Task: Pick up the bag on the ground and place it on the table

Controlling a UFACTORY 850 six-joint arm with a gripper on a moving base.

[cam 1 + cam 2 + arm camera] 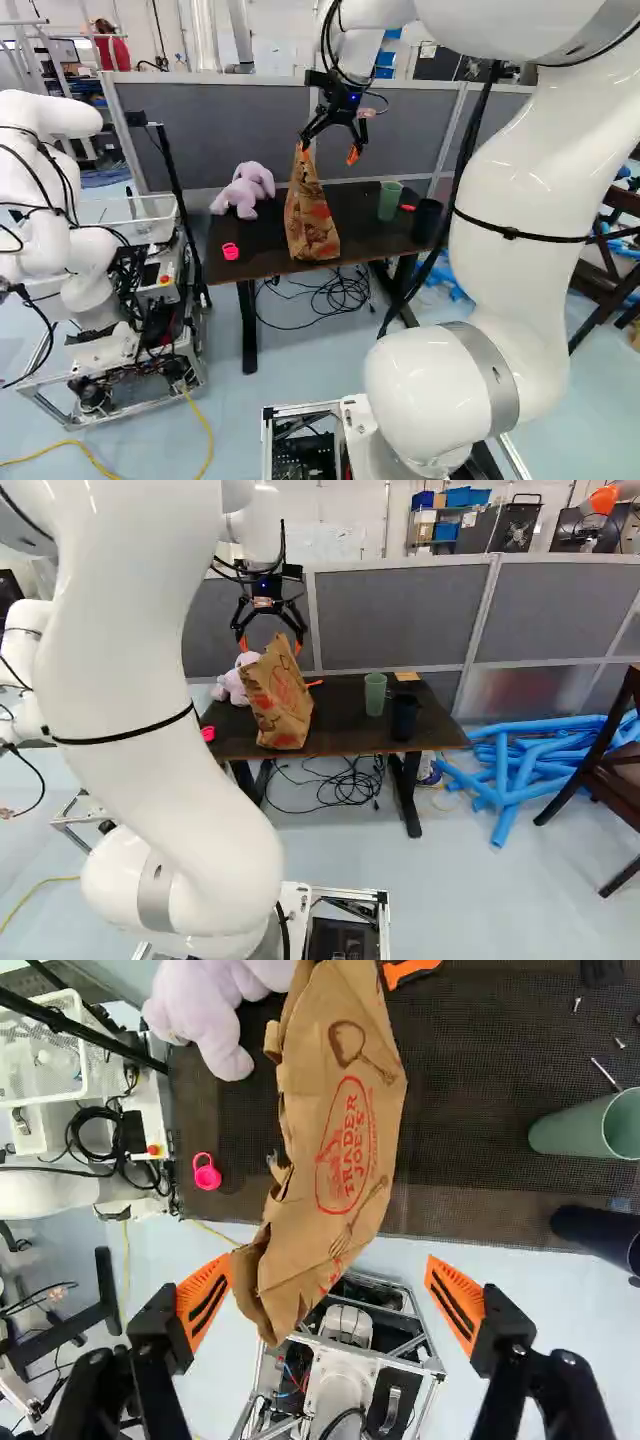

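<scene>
Brown paper forms the bag [345, 1150], which stands on the table [460, 1110] near its front edge, below the gripper [270, 648]. Its top reaches between the fingers, which are spread wide and released: one right beside the paper, the other across a broad gap. Beyond the nearer finger are the pink item [207, 1173] and plush toy [205, 1005]; beyond the farther, the green cup [570, 1130] and black cup [595, 1232].

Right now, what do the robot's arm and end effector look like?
The arm is glossy white with rounded joints, grey bands and a black strap; black cables loop near its wrist. The end effector is black, its fingers carrying orange pads with dark slots.
</scene>
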